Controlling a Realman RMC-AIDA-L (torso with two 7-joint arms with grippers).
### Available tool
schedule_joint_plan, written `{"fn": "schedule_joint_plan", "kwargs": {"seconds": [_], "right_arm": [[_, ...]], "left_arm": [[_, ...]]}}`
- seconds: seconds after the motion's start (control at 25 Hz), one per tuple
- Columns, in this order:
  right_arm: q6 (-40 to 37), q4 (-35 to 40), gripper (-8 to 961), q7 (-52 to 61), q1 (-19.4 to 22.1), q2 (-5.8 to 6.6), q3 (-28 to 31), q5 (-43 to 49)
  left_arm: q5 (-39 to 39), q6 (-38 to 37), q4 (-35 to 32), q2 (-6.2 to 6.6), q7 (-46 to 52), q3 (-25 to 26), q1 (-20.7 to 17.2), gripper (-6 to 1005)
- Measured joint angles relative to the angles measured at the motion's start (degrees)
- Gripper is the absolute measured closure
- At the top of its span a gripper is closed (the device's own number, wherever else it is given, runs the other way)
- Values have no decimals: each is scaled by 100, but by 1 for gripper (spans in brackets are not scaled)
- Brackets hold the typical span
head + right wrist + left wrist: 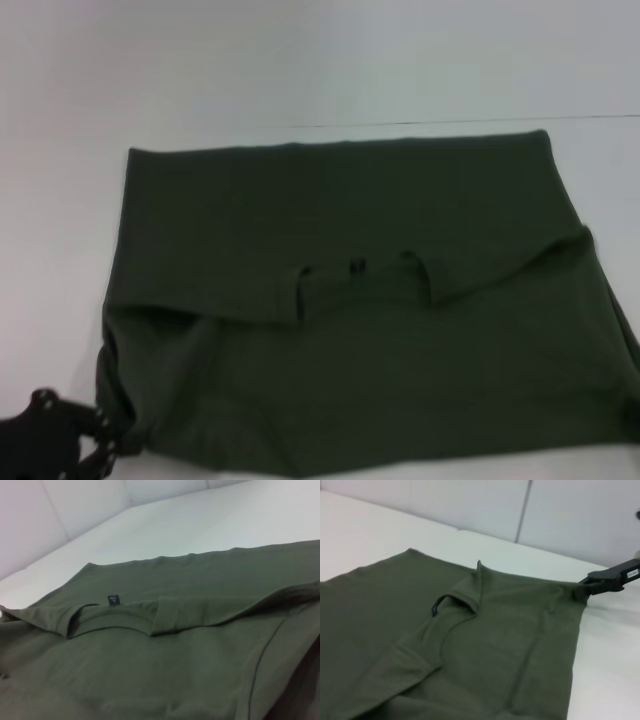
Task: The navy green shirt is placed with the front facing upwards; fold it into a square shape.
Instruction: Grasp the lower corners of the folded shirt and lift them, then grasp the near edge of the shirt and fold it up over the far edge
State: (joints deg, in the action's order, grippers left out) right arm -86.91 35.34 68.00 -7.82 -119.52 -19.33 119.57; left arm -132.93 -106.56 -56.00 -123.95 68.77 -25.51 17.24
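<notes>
The navy green shirt (360, 320) lies on the white worktop (60, 220), folded across itself: the collar end rests on the lower layer, plain green side up, with a small dark tag (114, 600) visible inside the neckline. The left gripper (100, 440) sits at the worktop's near left corner, jaws closed on the shirt's corner. The right gripper (600, 582) grips the shirt's opposite near corner, jaws pinched on the cloth.
</notes>
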Motion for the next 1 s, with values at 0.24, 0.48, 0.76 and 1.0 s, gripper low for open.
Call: {"fn": "schedule_joint_plan", "kwargs": {"seconds": [0.24, 0.48, 0.76, 1.0], "right_arm": [[-637, 25, 894, -544, 647, -11, 2, 4], [-900, 27, 894, -697, 978, 20, 172, 39], [-1406, 285, 895, -99, 648, 50, 718, 94], [-1400, 712, 895, 1292, -35, 17, 751, 103]], "left_arm": [[-135, -655, -207, -9, -593, 487, -425, 944], [-441, -998, -415, -21, -764, 722, -593, 944], [-292, -1058, -390, 9, -469, 1025, -422, 945], [101, -927, -43, 108, 19, 1390, -130, 945]]}}
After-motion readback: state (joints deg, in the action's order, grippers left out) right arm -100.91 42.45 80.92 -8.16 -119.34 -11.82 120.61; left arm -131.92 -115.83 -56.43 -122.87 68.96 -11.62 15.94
